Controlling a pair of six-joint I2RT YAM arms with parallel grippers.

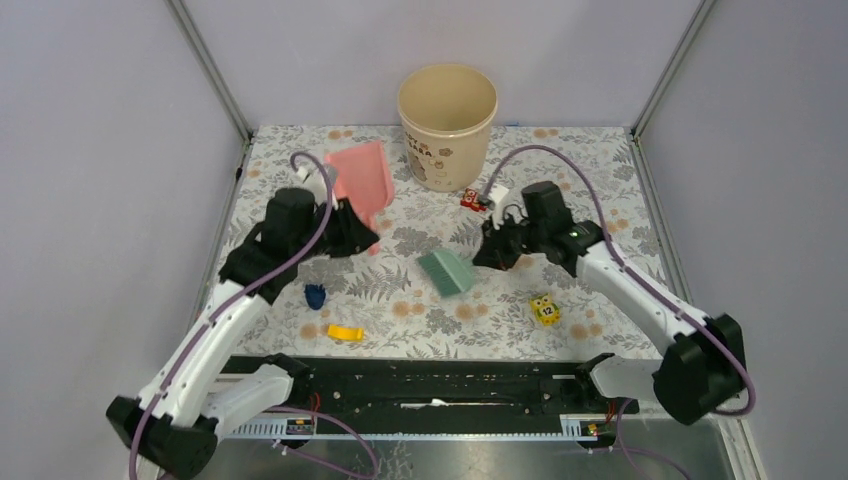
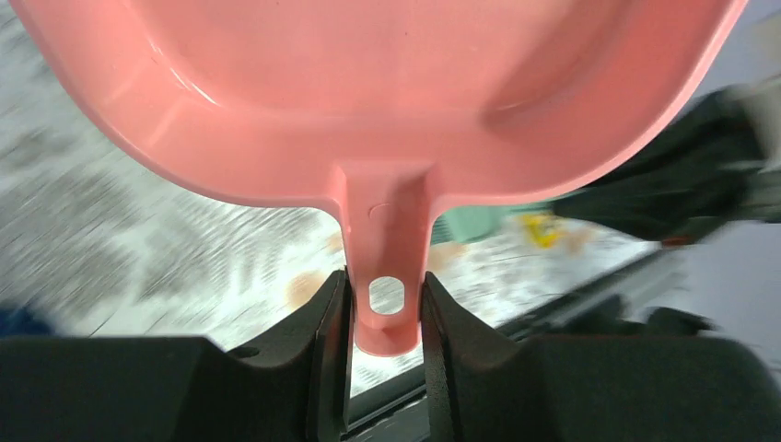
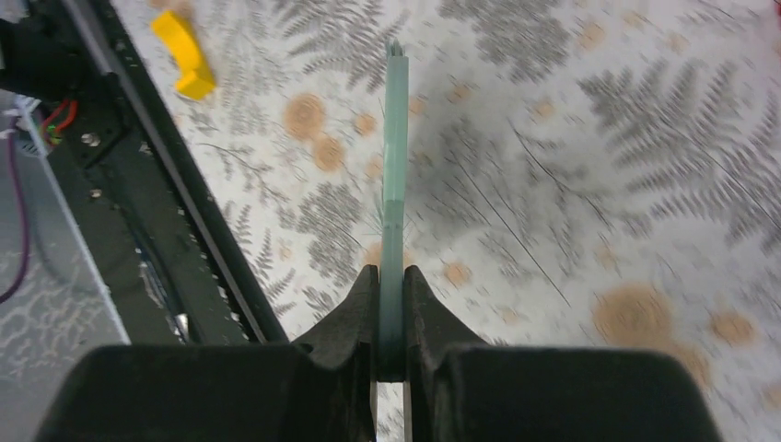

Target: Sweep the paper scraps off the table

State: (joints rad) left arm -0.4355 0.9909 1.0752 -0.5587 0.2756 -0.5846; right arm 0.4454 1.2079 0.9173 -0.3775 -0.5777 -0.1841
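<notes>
Closer to the arm bases than the pink dustpan (image 1: 358,180), and a little to its left, the dark blue paper scraps (image 1: 315,296) lie in one small clump on the table (image 1: 440,320). I can find only this clump. The thin light strip does not show.

The left pincer (image 2: 385,299) squeezes the dustpan's handle from both sides, near the hole at its end. The dustpan seems lifted off the cloth. Its wide mouth points away from the scraps, toward the far side. So I think it has to turn around and come down before anything can go in.

The right pincer (image 3: 390,285) is clamped on the green brush (image 1: 447,272). The brush is to the right of the dustpan's handle and well apart from the scraps, with bare cloth between. Its long side lies across the pincer's direction, from far left to near right. I cannot tell if it touches the cloth.

The left arm is the nearer one to the scraps. The brush likely has to cross over to the clump and push it toward the dustpan.
</notes>
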